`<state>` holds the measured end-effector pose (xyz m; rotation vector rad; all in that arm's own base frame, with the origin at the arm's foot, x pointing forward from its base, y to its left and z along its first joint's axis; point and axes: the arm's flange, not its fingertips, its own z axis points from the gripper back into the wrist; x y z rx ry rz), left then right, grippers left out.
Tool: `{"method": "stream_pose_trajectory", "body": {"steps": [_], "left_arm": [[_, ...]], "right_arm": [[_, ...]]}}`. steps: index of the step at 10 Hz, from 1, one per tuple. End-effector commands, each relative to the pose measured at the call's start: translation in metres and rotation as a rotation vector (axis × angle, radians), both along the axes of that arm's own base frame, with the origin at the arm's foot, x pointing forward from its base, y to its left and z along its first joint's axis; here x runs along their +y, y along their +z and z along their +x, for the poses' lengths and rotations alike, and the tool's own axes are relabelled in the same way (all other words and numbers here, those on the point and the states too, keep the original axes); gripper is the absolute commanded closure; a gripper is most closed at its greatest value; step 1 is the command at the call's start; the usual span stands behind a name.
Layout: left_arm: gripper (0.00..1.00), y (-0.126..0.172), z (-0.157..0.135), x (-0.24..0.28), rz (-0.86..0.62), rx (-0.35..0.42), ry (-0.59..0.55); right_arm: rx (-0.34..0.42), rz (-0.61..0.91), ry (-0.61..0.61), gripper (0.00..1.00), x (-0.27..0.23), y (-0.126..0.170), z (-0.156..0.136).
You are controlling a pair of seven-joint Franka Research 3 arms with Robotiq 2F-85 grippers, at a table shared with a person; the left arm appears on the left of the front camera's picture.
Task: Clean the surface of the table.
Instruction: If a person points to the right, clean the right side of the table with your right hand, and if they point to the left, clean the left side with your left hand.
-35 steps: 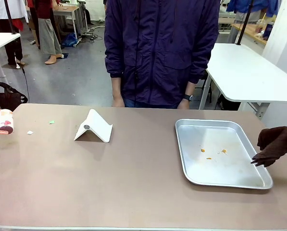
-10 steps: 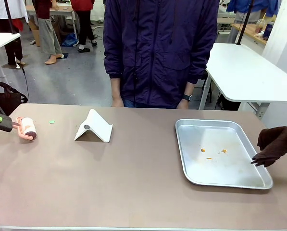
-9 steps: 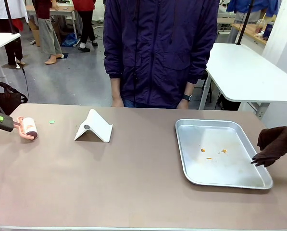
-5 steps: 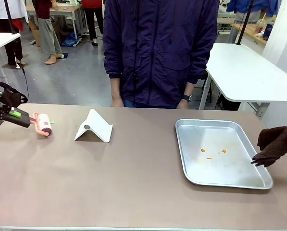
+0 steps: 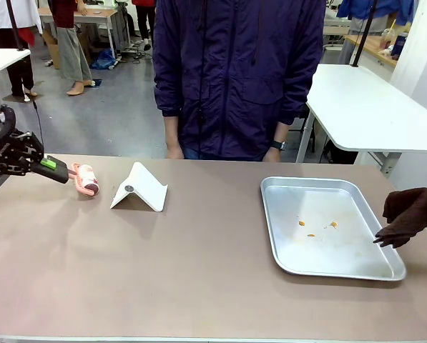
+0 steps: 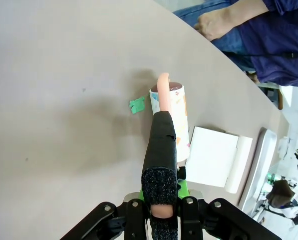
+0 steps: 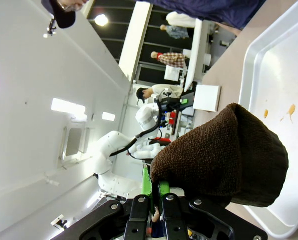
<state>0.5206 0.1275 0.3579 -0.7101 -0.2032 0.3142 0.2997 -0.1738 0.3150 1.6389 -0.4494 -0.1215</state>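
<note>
- Sweeping step: my left gripper (image 5: 54,165) grips the roller (image 5: 86,179) near the table's (image 5: 199,271) far-left corner.
- Right gripper (image 7: 154,192) pinches a cloth (image 5: 408,214).
- Next, I'd roll over the green scrap (image 6: 137,105).

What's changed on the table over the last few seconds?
The left gripper, shut on the lint roller, has carried it rightward along the table from the left edge toward the white stand. The white scrap it passed over is gone; the green scrap lies beside the roller. Unchanged: the right gripper shut on the brown cloth, the tray, its orange crumbs.
</note>
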Motion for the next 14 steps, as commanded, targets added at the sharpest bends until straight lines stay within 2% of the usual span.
{"method": "stream_pose_trajectory", "body": {"steps": [1,3,4,5,6,7,8,10,12,13,14], "left_arm": [[0.78,-0.012,0.009,0.002,-0.001,0.016,0.022],[0.78,-0.009,0.013,0.014,-0.023,0.011,0.046],[0.78,-0.004,0.01,0.017,-0.05,-0.018,0.031],[0.78,0.009,0.003,0.022,-0.111,-0.08,-0.007],[0.78,0.031,-0.009,0.032,-0.223,-0.194,-0.048],[0.78,0.053,-0.026,0.05,-0.336,-0.277,-0.094],[0.78,0.066,-0.04,0.067,-0.389,-0.304,-0.137],[0.78,0.073,-0.071,0.104,-0.479,-0.262,-0.222],[0.78,0.066,-0.114,0.14,-0.52,-0.221,-0.303],[0.78,0.062,-0.133,0.154,-0.529,-0.234,-0.332],[0.78,0.057,-0.149,0.165,-0.523,-0.273,-0.306]], "right_arm": [[0.007,-0.002,0.0,1.0,0.0,0.006,-0.001],[0.007,-0.002,0.0,1.0,0.0,0.006,-0.001],[0.007,-0.002,0.0,1.0,0.0,0.006,-0.001],[0.007,-0.002,0.0,1.0,0.0,0.006,-0.001],[0.007,-0.002,0.0,1.0,0.0,0.006,-0.001],[0.007,-0.002,0.0,1.0,0.0,0.006,-0.001],[0.007,-0.002,0.0,1.0,0.0,0.006,-0.001],[0.007,-0.002,0.0,1.0,0.0,0.006,-0.001],[0.007,-0.002,0.0,1.0,0.0,0.006,-0.001],[0.007,-0.002,0.0,1.0,0.0,0.006,-0.001],[0.007,-0.002,0.0,1.0,0.0,0.006,-0.001]]}}
